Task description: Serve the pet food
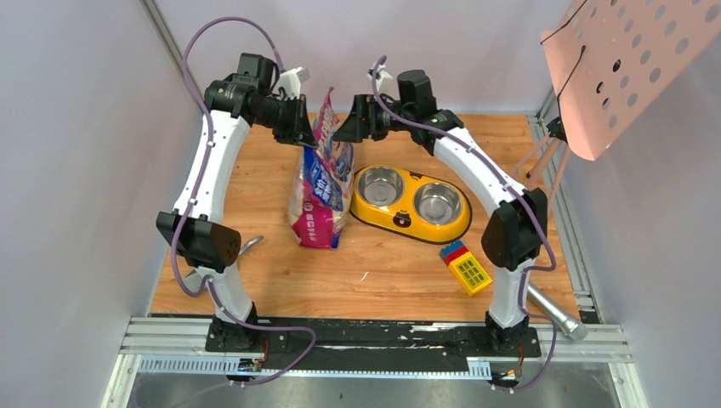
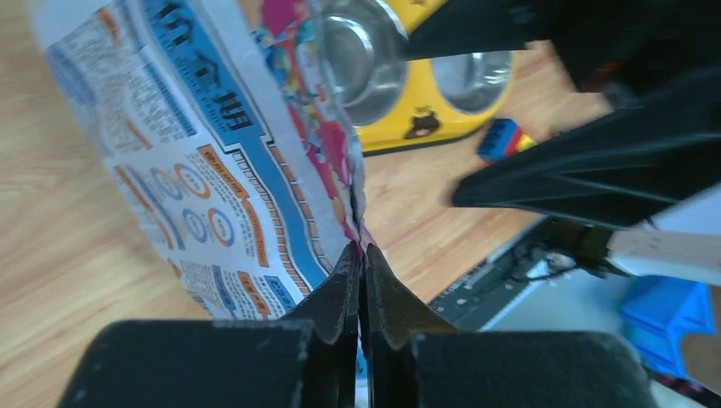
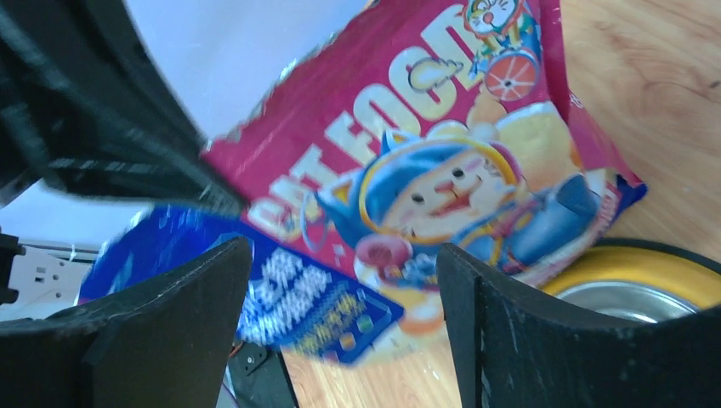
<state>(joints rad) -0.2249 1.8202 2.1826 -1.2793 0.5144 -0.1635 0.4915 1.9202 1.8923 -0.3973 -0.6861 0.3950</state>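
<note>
- left end effector (image 2: 360, 252) pinched tight on the cat food bag (image 2: 212, 153) top edge
- right end effector (image 3: 342, 248) wide open, bag's front straight ahead of it
- bag stands on the counter (image 1: 383, 272), yellow feeder (image 1: 409, 219) beside it

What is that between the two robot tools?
The upper part of the cat food bag. The top view shows it between them; the wrist views show the left tool shut on its edge and the right tool open, facing its printed front.
</note>
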